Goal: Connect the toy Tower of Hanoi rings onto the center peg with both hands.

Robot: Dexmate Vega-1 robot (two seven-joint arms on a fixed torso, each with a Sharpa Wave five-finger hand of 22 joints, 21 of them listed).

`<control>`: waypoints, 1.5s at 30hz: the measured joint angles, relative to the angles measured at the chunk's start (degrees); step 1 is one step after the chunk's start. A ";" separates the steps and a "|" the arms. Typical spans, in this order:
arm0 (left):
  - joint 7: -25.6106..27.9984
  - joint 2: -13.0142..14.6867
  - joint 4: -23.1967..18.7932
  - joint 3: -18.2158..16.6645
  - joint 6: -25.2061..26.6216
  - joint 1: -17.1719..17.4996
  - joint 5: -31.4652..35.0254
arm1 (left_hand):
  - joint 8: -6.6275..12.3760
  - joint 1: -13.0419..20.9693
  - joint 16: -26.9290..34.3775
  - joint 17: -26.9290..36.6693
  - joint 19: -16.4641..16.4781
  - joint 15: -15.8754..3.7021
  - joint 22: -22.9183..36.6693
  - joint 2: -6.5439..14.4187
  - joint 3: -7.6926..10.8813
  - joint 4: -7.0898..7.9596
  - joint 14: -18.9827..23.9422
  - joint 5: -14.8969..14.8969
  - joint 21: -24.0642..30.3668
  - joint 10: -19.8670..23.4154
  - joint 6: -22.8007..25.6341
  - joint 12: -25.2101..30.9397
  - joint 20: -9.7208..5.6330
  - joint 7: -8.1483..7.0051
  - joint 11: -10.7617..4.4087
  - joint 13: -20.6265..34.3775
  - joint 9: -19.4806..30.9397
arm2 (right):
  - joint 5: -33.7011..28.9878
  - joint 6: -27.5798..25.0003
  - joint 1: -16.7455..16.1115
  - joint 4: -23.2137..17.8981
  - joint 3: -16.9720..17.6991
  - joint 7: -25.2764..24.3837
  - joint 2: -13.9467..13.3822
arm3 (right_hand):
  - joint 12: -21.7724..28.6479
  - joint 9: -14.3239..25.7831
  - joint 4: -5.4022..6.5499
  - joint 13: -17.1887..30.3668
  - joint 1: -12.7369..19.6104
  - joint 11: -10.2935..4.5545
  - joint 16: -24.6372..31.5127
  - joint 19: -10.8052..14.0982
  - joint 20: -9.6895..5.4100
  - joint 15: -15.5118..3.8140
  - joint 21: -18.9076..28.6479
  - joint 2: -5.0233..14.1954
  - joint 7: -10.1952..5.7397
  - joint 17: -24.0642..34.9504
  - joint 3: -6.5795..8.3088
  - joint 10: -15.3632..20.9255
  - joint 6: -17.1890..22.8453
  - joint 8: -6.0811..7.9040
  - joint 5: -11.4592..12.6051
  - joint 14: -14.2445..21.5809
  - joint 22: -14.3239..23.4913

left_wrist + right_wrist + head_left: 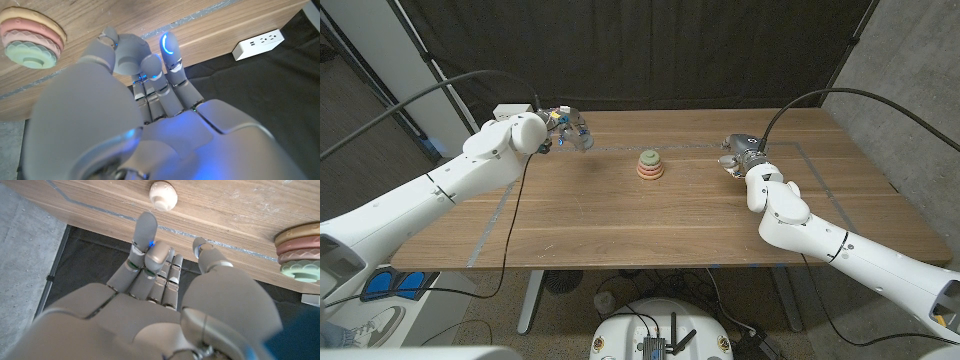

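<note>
While my left hand holds a grey-blue piece and my right hand hangs empty with fingers loosely curled, the ring stack sits on the bench between them, so I'd bring the left hand inward with its piece to the stack.

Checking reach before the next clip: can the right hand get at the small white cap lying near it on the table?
Probably yes. The right hand holds nothing, and only bare table lies between it and the white cap.
</note>
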 measured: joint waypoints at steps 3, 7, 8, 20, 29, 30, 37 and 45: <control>0.58 0.00 0.00 0.00 -0.69 0.00 -0.37 | -0.03 0.00 -0.21 -0.11 0.00 0.00 0.00 0.00 0.00 0.00 0.00 -0.01 0.00 0.01 0.20 -0.01 0.00 -0.20 -0.01 0.00 0.00 | 0.00 0.00 0.00 -0.12 0.15 0.00 -0.01 | 0.00 0.00 0.00 0.00 0.00 0.13 0.00 0.00 0.00 0.00 0.00 0.00 0.23 0.07 0.00 0.13 0.23 0.00 0.00 0.00 -0.25; 1.26 -0.78 0.28 -0.53 -1.55 0.12 -0.71 | -0.04 0.00 -0.41 -0.11 0.00 -0.04 0.00 0.00 0.00 0.00 0.04 -0.10 0.00 0.23 0.21 -0.17 0.00 -0.19 0.05 0.00 0.03 | 0.52 -0.36 -0.18 -0.22 0.35 0.04 -0.11 | 0.00 0.00 0.00 0.00 -0.01 0.01 0.00 0.23 -0.23 0.00 0.00 0.01 0.31 0.17 0.00 0.62 0.31 0.00 0.00 0.00 -0.13; 1.45 -1.02 0.41 -0.54 -1.87 0.09 -0.81 | -0.04 0.00 -0.41 -0.11 0.00 -0.23 0.00 0.00 0.00 0.00 0.23 -0.11 0.00 0.29 0.24 -0.18 0.00 -0.16 0.10 0.00 0.06 | 0.69 -0.37 -0.25 -0.24 0.42 0.02 -0.16 | 0.00 0.00 0.00 0.00 -0.02 0.01 0.20 0.42 -0.42 0.00 0.00 0.02 0.31 0.24 0.00 0.62 0.31 0.00 0.00 0.00 -0.09; 2.68 -3.26 1.45 0.05 -4.36 -1.36 -1.06 | -0.45 -0.07 -0.41 0.06 0.00 -0.10 0.01 0.05 0.00 0.00 0.52 0.07 0.00 0.56 0.96 -0.49 0.00 -0.33 -0.03 0.00 0.16 | 1.96 -0.42 -0.80 -0.41 0.98 -0.86 -0.28 | 0.00 0.00 0.00 0.26 0.12 0.21 0.22 0.42 -0.42 0.00 0.00 0.57 0.41 0.00 0.00 0.82 0.82 0.00 0.00 0.00 -0.24; 3.04 -5.42 2.48 1.36 -6.54 -2.95 -0.51 | -0.66 -0.09 -0.41 0.33 0.00 -0.10 0.01 0.05 0.00 0.00 0.52 0.13 0.00 0.56 0.95 -0.71 0.00 -0.32 -0.03 0.00 0.15 | 3.17 -0.42 -1.40 -0.49 1.49 -1.76 -0.52 | 0.00 0.00 0.00 0.25 0.24 0.41 0.22 0.42 -0.42 0.00 -0.24 0.69 0.60 0.02 0.00 1.02 1.04 0.21 0.00 0.00 -0.23; 3.06 -5.42 2.48 1.36 -6.89 -2.95 -0.38 | -0.67 -0.09 -0.41 0.32 0.00 -0.10 0.01 0.05 0.00 0.00 0.52 0.13 0.00 0.56 0.95 -0.74 0.00 -0.32 -0.03 0.00 0.15 | 3.17 -0.42 -1.40 -0.49 1.49 -1.76 -0.52 | 0.00 0.00 0.00 0.26 0.24 0.41 0.22 0.42 -0.42 0.00 -0.24 0.69 0.41 0.05 0.00 1.02 1.23 0.21 0.00 0.00 -0.23; 3.23 -7.42 3.85 2.34 -8.15 -4.19 -0.20 | -0.71 -0.10 -0.43 0.70 0.00 -0.11 0.01 0.05 0.00 0.00 1.14 0.12 0.00 0.59 1.10 -0.93 0.00 -0.48 -0.07 0.10 0.42 | 3.73 -0.43 -1.43 -0.51 1.54 -1.96 -0.80 | 0.00 0.00 0.00 0.25 0.23 0.00 0.22 0.42 -0.42 0.00 -0.24 0.70 0.61 0.16 0.00 1.44 1.43 0.21 0.00 0.00 -0.23; 2.96 -9.29 5.38 3.67 -10.26 -5.70 0.18 | -0.92 -0.16 -0.63 0.86 0.00 -0.11 0.16 -0.02 0.00 0.00 1.14 0.11 0.00 0.64 1.14 -1.29 0.00 -0.52 -0.16 1.72 0.48 | 4.38 -0.84 -1.41 -0.74 1.53 -2.07 -1.22 | 0.00 0.00 0.00 0.52 -0.30 0.31 0.21 1.05 -0.62 0.00 -0.24 1.22 0.61 0.16 0.00 1.75 1.43 0.21 0.00 0.00 -0.22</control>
